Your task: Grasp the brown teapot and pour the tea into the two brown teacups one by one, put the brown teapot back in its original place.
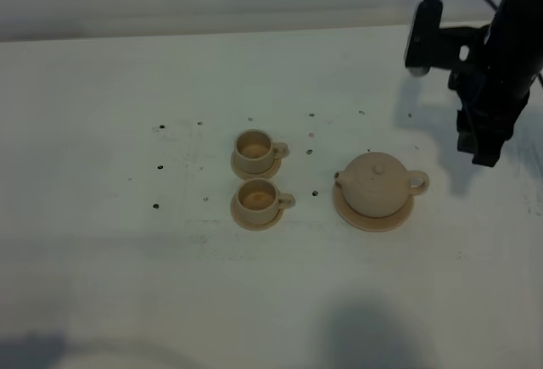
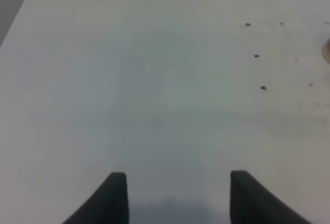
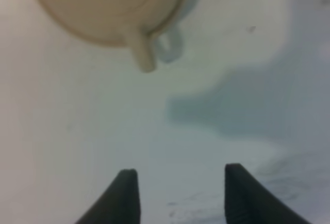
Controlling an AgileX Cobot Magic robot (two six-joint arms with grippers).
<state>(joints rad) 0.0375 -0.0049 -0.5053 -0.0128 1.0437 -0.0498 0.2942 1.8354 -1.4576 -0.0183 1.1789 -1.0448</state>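
Observation:
The brown teapot (image 1: 377, 184) stands upright on its wide flat saucer, the original place (image 1: 373, 221), right of the table's middle, with its loop handle (image 1: 417, 183) pointing right. To its left the two brown teacups (image 1: 254, 150) (image 1: 257, 199) sit on small saucers, one behind the other. My right gripper (image 1: 484, 150) hangs above the table to the right of the teapot, apart from it. In the right wrist view its jaws (image 3: 178, 185) are open and empty, with the teapot (image 3: 103, 2) and its handle (image 3: 143, 54) ahead. My left gripper (image 2: 178, 188) is open over bare table.
Small dark holes (image 1: 161, 167) dot the white table around the cups. The right arm's camera housing (image 1: 422, 40) sticks out behind the teapot. A tan rim (image 2: 327, 51) shows at the edge of the left wrist view.

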